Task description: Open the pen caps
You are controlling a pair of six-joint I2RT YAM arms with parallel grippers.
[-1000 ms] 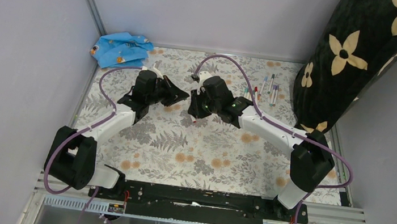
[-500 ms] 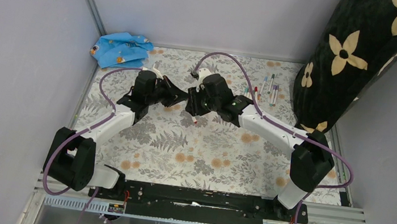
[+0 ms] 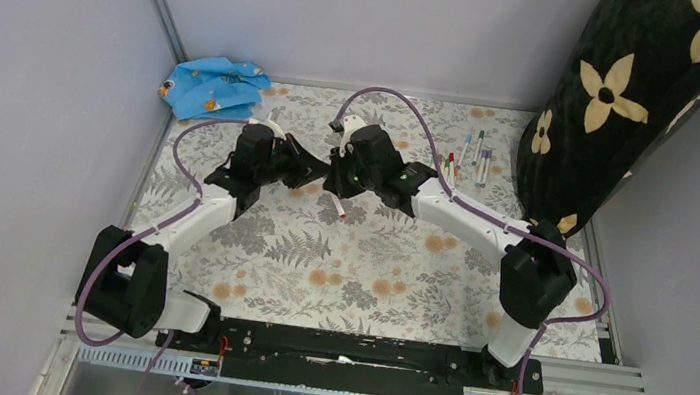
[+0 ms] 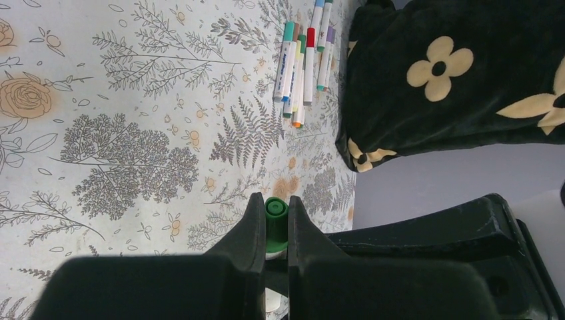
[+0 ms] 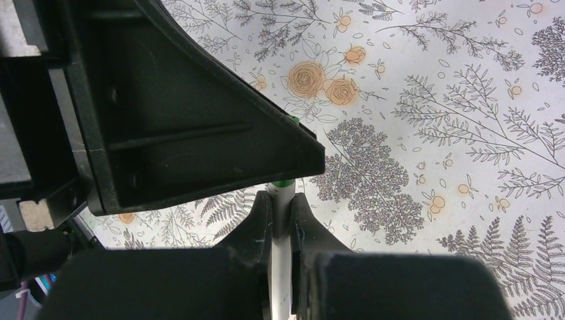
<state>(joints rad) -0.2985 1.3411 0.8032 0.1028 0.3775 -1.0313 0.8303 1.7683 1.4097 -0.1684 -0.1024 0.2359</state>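
One pen [image 5: 280,207] gripped from both ends over the table [image 3: 356,279]
left jaws pinch its green cap [image 4: 276,212]; right jaws pinch its white barrel, the two pairs nearly touching

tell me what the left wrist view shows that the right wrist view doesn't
Only the left wrist view: the left claw shut on a green cap, plus a cluster of spare pens lying beside a black flowered cushion.
Only the right wrist view: the right claw shut on a white pen barrel, with the left claw's black body looming just ahead.
Both: the floral table cover, and a claw clamped on part of a pen.
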